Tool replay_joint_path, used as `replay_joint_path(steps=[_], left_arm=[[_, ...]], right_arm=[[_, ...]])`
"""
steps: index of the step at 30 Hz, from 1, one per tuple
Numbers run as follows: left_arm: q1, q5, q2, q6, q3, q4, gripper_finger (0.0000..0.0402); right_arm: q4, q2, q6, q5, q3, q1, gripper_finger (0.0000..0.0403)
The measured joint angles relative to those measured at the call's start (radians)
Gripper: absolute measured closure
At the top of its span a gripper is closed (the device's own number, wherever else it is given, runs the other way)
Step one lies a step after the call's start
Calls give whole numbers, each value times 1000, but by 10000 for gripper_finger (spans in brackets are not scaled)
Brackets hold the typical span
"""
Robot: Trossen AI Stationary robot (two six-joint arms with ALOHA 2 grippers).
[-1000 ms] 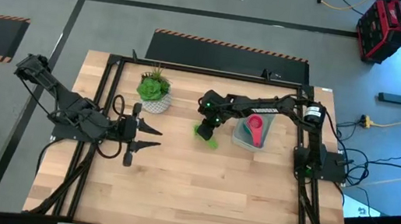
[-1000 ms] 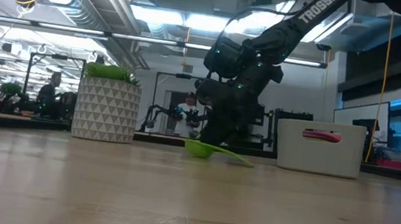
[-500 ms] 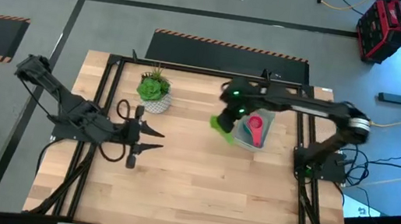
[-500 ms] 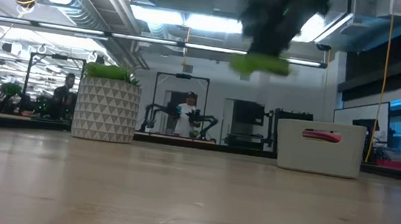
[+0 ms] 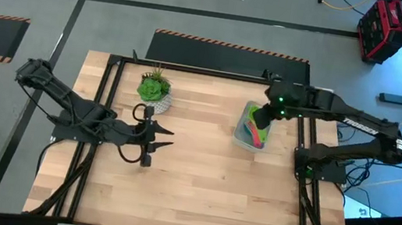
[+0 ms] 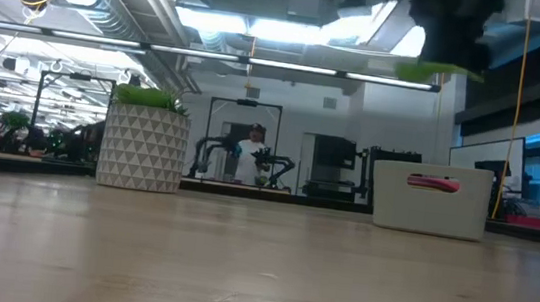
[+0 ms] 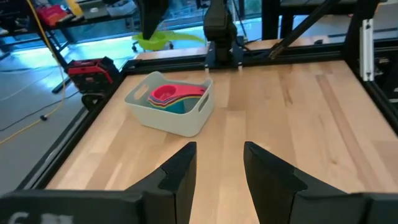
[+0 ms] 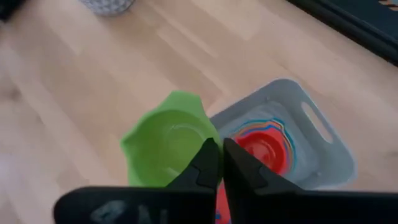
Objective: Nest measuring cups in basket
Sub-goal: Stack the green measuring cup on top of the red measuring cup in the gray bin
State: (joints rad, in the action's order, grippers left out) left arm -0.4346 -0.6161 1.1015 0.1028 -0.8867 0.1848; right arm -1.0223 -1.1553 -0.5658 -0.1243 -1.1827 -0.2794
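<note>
My right gripper (image 8: 216, 160) is shut on the green measuring cup (image 8: 166, 146) and holds it in the air over the far-left part of the basket (image 8: 333, 163). The cup also shows in the low view (image 6: 429, 72) and the left wrist view (image 7: 158, 42). The pale grey basket (image 5: 240, 138) stands on the table at the right. It holds several nested cups with the red one (image 8: 266, 148) on top. My left gripper (image 5: 166, 140) is open and empty, level above the table left of centre. My right gripper pinches the green cup at its rim (image 8: 200, 148) between its two shut fingers, on the side facing the gripper. The fingers come from above, slanting. The cup is lifted clear, its mouth up and about level, above the basket.
A white patterned pot with a green plant (image 5: 155, 90) stands at the far left of the table and also shows in the low view (image 6: 143, 143). Bare wood lies between my left gripper (image 7: 219, 168) and the basket (image 7: 171, 118). Black frame rails run along the table edges.
My right gripper has lifted the green cup off the table and carried it up and toward the table's right edge, until it is over the basket. My left gripper has moved a little toward the right.
</note>
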Motion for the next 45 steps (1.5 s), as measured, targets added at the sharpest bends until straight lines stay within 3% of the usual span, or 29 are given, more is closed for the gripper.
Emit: replay_joint_path(steps=[8, 15, 25, 45], left_arm=[[12, 1, 19, 0, 0, -1, 275], [12, 5, 18, 0, 0, -2, 275], [12, 5, 18, 0, 0, -3, 275], [12, 5, 18, 0, 0, -2, 275]], right_arm=[[142, 6, -63, -35, 230, -3, 389], [204, 5, -100, -43, 339, -74, 389], [235, 2, -94, -54, 357, -143, 386], [232, -117, -70, -25, 357, -140, 376]])
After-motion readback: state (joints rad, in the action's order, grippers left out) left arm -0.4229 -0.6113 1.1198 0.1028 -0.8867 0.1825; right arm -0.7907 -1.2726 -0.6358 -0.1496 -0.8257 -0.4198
